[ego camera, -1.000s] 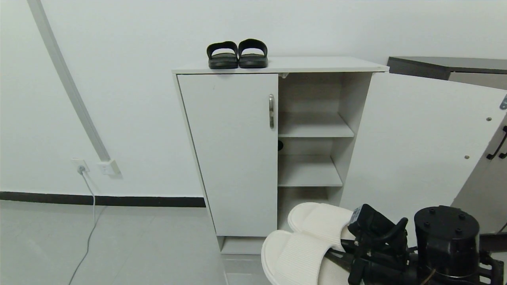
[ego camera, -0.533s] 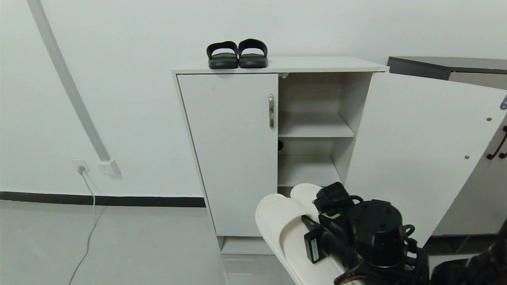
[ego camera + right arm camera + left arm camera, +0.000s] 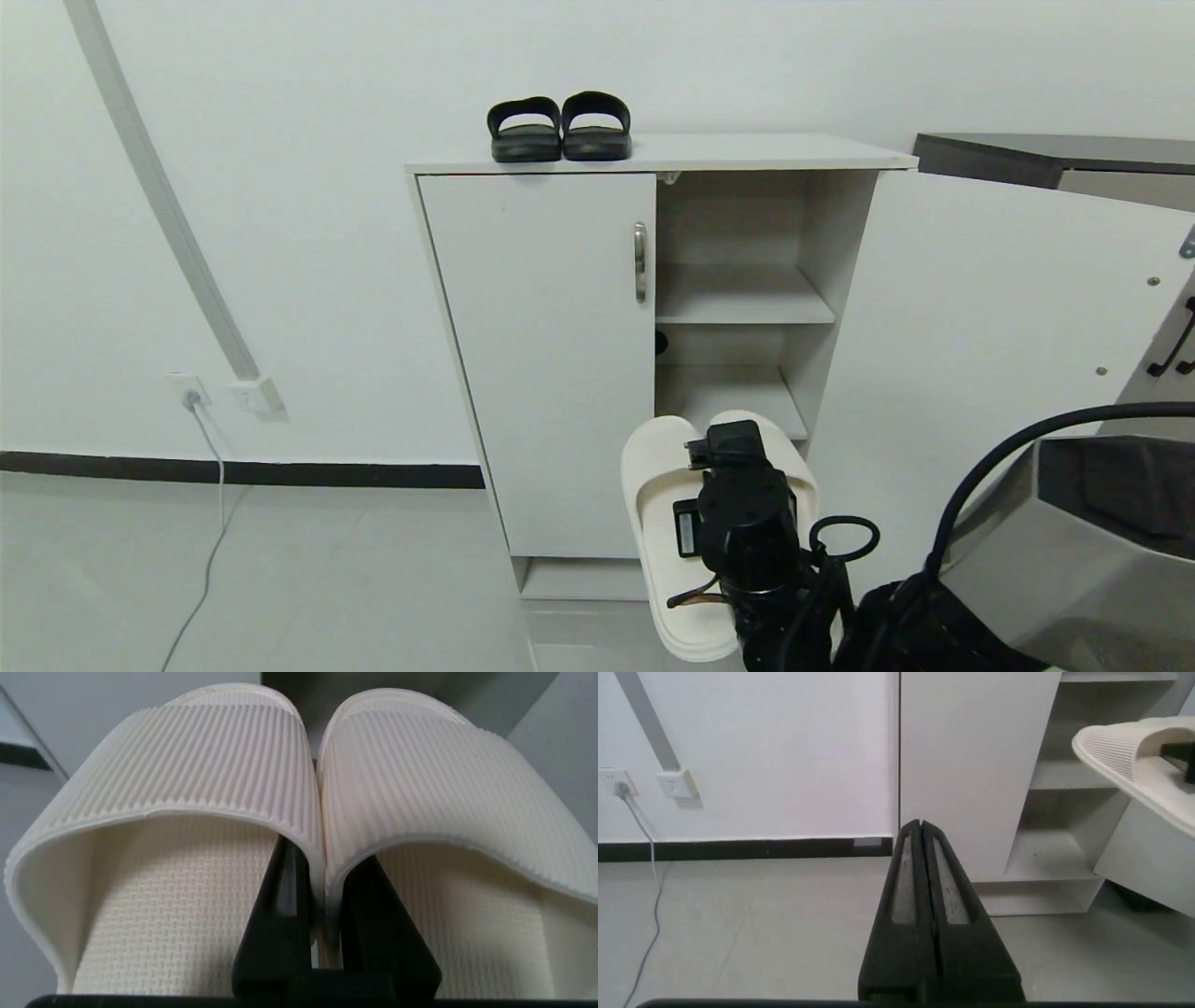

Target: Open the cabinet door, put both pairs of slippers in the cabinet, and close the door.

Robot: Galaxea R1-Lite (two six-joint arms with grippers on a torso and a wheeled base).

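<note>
- Now my right gripper [image 3: 325, 873] pinches the cream slippers [image 3: 215, 775] by their touching inner edges, one finger under each strap.
- My left gripper [image 3: 921, 840] has its fingers pressed together.

place: plain indoor rm, entryway-like | evid: shoe cabinet [image 3: 551, 373], wall socket [image 3: 189, 390], grey floor tiles [image 3: 327, 579], baseboard [image 3: 233, 471]

A grey cable [image 3: 222, 495] hangs from a wall socket [image 3: 189, 390] beside a slanting conduit [image 3: 161, 191], above black skirting [image 3: 280, 472].
</note>
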